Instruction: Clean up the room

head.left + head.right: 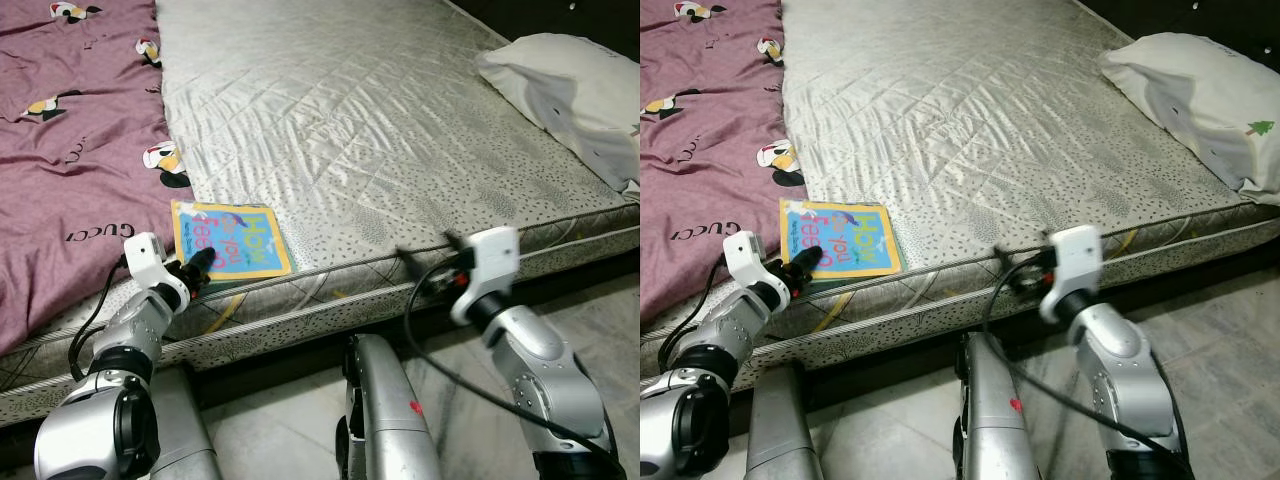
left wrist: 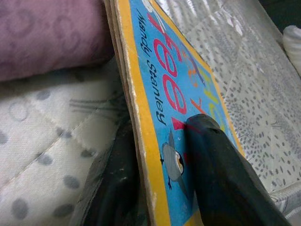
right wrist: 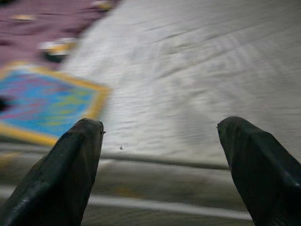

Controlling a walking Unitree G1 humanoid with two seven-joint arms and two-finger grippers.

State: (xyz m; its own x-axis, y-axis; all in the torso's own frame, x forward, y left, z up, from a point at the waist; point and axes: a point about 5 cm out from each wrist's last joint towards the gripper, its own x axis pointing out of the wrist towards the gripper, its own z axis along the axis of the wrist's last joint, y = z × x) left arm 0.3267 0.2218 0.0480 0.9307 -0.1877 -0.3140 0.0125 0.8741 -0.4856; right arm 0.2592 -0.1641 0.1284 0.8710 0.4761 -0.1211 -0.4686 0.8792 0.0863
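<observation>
Tiles (image 1: 600,330) are seen below a quilted mattress (image 1: 380,130), where a book (image 1: 228,240) is pinched by the left gripper (image 1: 200,262) while the right gripper (image 1: 425,255) is held spread.

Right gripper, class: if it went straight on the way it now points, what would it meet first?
Probably the mattress: the open right gripper points over its edge, with the book off to one side. Depth is unclear.
</observation>
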